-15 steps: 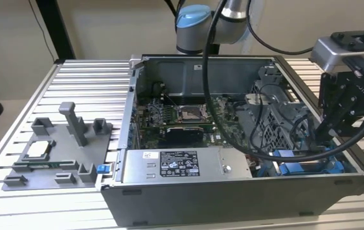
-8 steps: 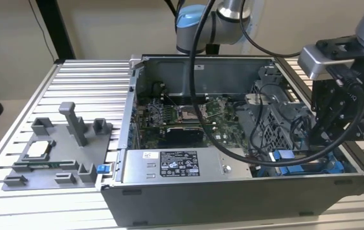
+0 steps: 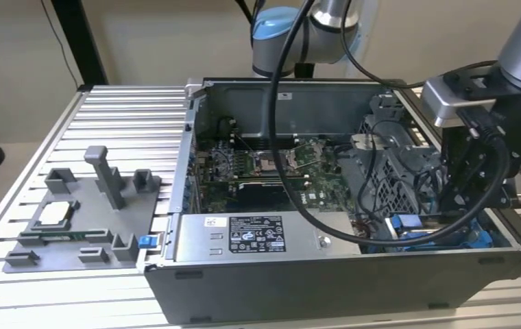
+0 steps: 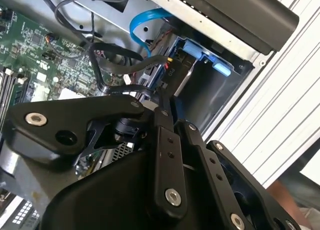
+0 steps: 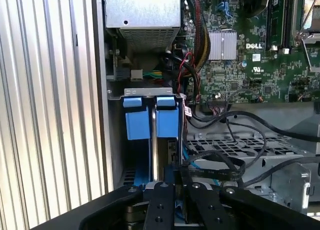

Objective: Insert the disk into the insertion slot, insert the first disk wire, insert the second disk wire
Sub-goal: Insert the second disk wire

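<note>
The disk [image 5: 167, 120] is recorded by its blue frame, standing on edge in the insertion slot [image 4: 216, 95], at the corner of the open computer case [image 3: 334, 284] beside the grey box [image 3: 256, 236] with the sticker. In the second wrist view a silver face is noted inside the slot under a blue tab. The gripper [image 5: 180, 205] is lowered into the same corner of the case, directly over the slot; in the second wrist view its tip [image 4: 167, 98] lies against a black plug with coloured wires [image 4: 170, 65]. Whether the gripper is closed on anything cannot be told. Black cables [image 5: 225, 160] and a blue cable [image 4: 137, 23] are looped inside the case between the slot and the circuit board [image 5: 260, 55]. The case rests on a ribbed metal table [image 3: 123, 116].
</note>
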